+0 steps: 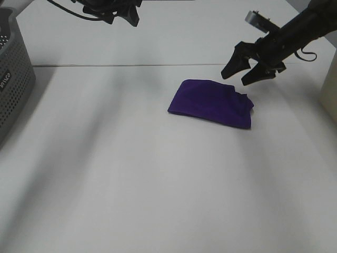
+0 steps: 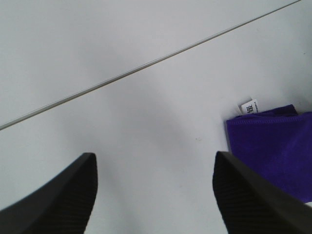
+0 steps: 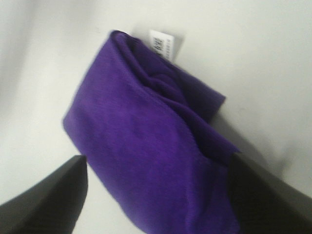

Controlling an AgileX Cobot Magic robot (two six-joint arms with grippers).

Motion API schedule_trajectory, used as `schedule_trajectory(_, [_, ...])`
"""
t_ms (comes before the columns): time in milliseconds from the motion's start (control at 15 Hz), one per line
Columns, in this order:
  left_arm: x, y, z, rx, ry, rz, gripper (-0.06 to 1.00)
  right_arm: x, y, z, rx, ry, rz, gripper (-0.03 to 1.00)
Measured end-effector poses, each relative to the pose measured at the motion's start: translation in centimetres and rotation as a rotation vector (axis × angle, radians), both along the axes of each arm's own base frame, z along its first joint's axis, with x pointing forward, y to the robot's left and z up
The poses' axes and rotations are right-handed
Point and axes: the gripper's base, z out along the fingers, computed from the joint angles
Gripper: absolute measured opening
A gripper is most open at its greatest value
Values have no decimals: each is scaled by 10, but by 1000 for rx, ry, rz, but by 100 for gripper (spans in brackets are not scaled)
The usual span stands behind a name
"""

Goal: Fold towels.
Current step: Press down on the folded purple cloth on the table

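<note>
The towel (image 1: 211, 103) lies folded on the worktop (image 1: 131, 184), right of the middle and nearer the far edge, with its long axis running roughly along that edge. My right hand (image 1: 238, 77) hangs over its far right corner, spread wide and holding nothing, so the cloth sits just below it and off to the left. My left hand (image 2: 155, 161), also spread and empty, is up by the far edge, well apart from the towel. The right hand is the nearer one.

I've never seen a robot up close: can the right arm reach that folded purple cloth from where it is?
Probably yes. The right gripper hangs open near the far right corner of the folded deep purple cloth, and its wrist view shows the cloth straight ahead between its fingers, with nothing in the way.
</note>
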Motion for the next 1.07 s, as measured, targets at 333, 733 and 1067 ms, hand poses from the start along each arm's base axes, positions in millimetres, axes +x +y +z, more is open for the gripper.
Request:
schedule_trajectory(333, [0, 0, 0, 0, 0, 0, 62, -13, 20, 18, 123, 71, 118, 76])
schedule_trajectory(733, [0, 0, 0, 2, -1, 1, 62, -12, 25, -30, 78, 144, 148, 76])
schedule_trajectory(1067, [0, 0, 0, 3, -1, 1, 62, -4, 22, -63, 38, 145, 67, 75])
